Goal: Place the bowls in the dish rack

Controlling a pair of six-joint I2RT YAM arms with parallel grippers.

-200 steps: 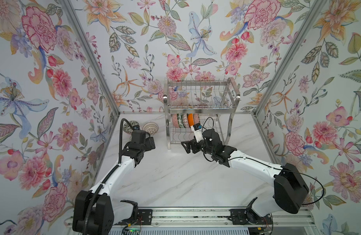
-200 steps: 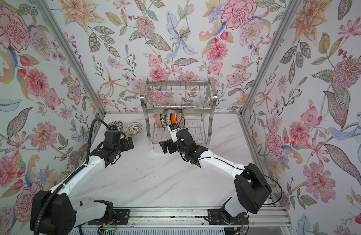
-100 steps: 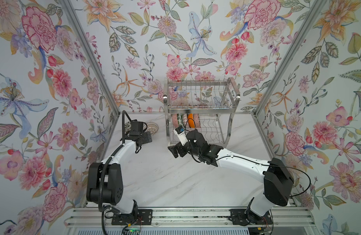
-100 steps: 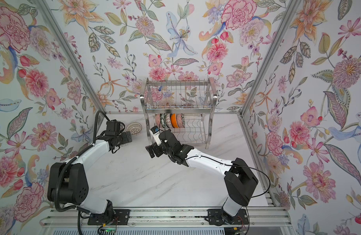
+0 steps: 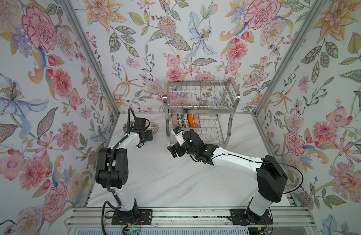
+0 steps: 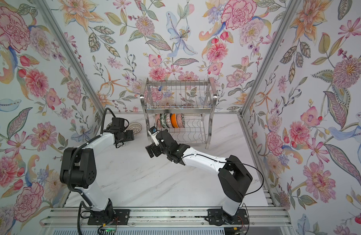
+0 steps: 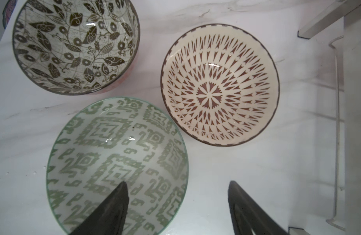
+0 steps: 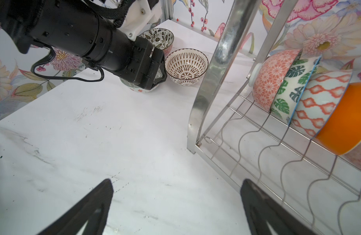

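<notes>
Three bowls stand on the table in the left wrist view: a pale green patterned bowl (image 7: 116, 154), a brown-patterned bowl (image 7: 220, 85) and a black-leaf bowl (image 7: 75, 44). My left gripper (image 7: 177, 183) is open astride the green bowl's rim, one finger (image 7: 114, 207) inside it and the other on the table side. In both top views the left gripper (image 5: 147, 135) (image 6: 129, 135) hides that bowl. The dish rack (image 5: 200, 110) (image 6: 177, 110) holds several bowls (image 5: 187, 121) on edge in its lower tier. My right gripper (image 5: 174, 150) (image 8: 177, 183) is open and empty over the table, left of the rack.
The rack's steel side post (image 8: 222, 50) and wavy wire floor (image 8: 277, 158) lie close beside my right gripper. A pink patterned bowl (image 8: 348, 118) is the nearest of the racked row. The left arm (image 8: 94, 40) reaches across to the loose bowls near the left wall.
My right gripper has drawn back from the rack's lower tier to the left. My left gripper has come down over the green bowl, its jaws narrowing.
</notes>
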